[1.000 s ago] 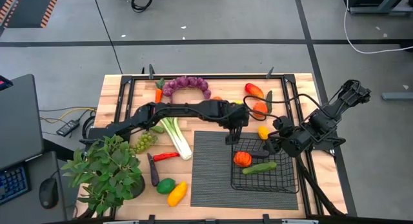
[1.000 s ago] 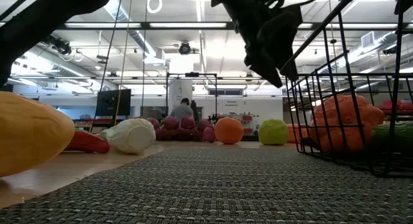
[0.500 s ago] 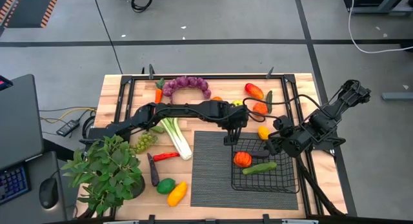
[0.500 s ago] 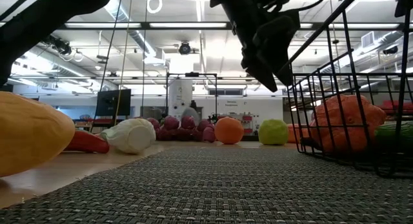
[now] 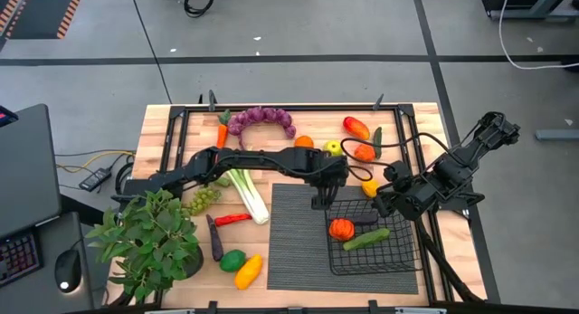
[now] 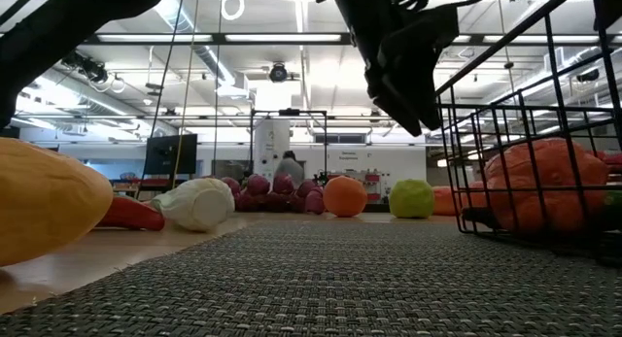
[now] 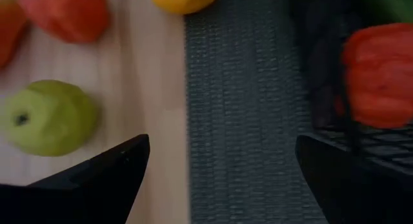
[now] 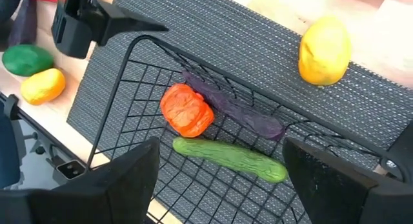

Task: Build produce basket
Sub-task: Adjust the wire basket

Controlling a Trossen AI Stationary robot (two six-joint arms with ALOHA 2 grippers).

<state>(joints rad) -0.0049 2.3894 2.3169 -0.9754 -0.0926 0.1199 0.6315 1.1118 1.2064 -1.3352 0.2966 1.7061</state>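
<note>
Holding an orange pepper [image 8: 186, 110], cucumber [image 8: 229, 159], perhaps an eggplant [image 8: 235, 113], basket [image 8: 129, 69], both hands released.

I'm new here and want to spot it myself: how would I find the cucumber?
Find the black wire basket on the dark ribbed mat. Inside lies the cucumber, beside an orange-red bell pepper and a purple eggplant; it is the only long green piece there.

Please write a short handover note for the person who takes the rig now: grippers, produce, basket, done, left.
Left gripper: open, empty, over the mat beside the basket.
Right gripper: open, empty, at the basket's far right corner.
Done: bell pepper, cucumber and eggplant lie in the basket.
Left: grapes, carrot, leek, orange, green apple and peppers are on the table.
</note>
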